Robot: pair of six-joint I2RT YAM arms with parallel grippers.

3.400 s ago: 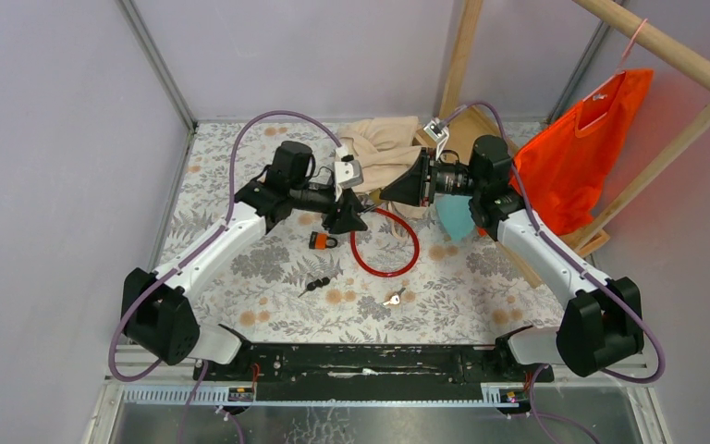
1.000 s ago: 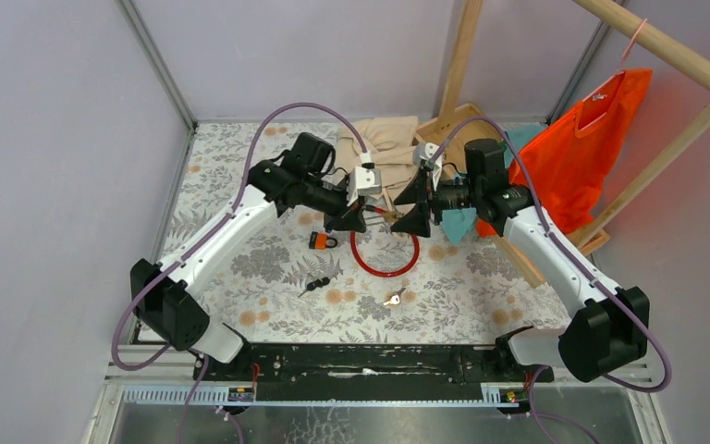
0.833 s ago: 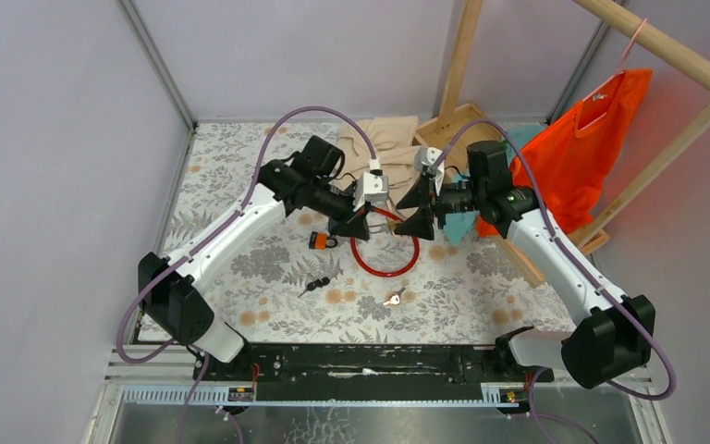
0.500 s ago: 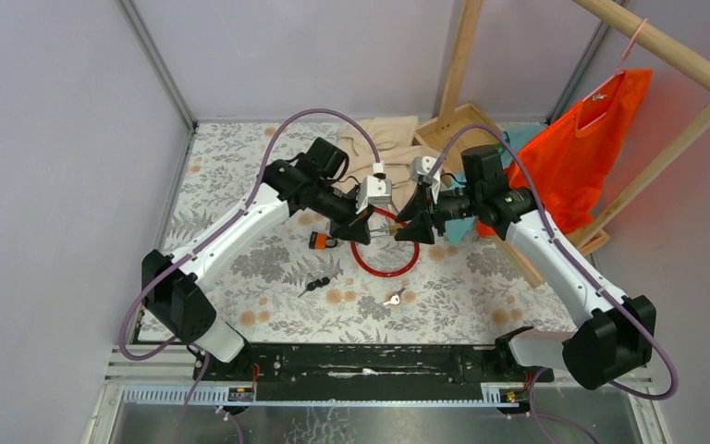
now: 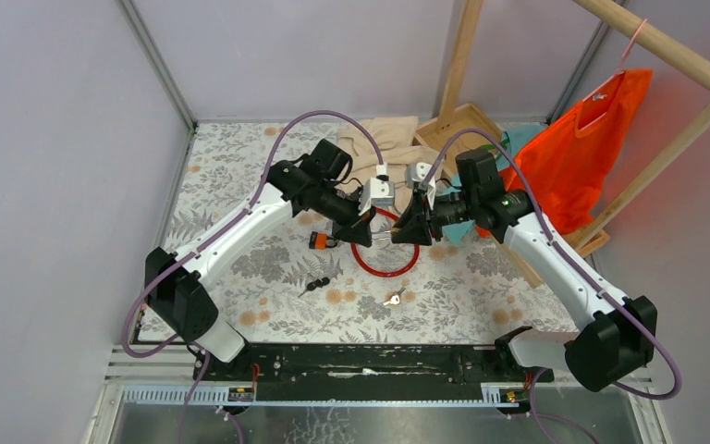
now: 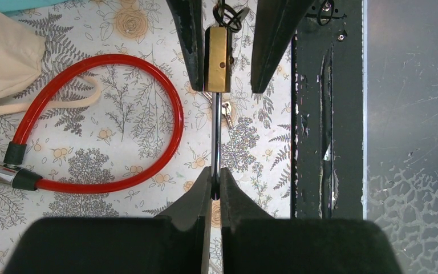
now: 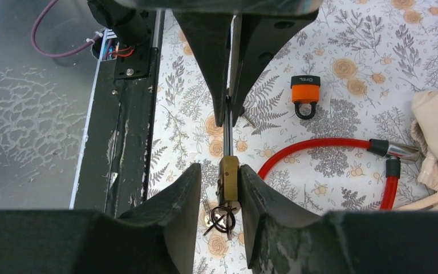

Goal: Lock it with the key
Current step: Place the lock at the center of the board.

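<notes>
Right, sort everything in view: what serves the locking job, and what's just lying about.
For the job:
brass padlock
key ring at its base
left gripper, clamped on its shackle
right gripper, flanking its body

Lying about:
orange padlock
red cable lock
silver key
black-headed key
beige cloth
orange bag

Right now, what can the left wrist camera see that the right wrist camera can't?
Only the left wrist view shows the whole loop of the red cable lock and a small silver key lying on the table under the padlock. Only the right wrist view shows the orange padlock on the flowered cloth. Both show the brass padlock held between the two arms: the right tool flanks its body, and the left tool pinches its thin shackle. Both also show the key ring hanging at the padlock's end.
</notes>
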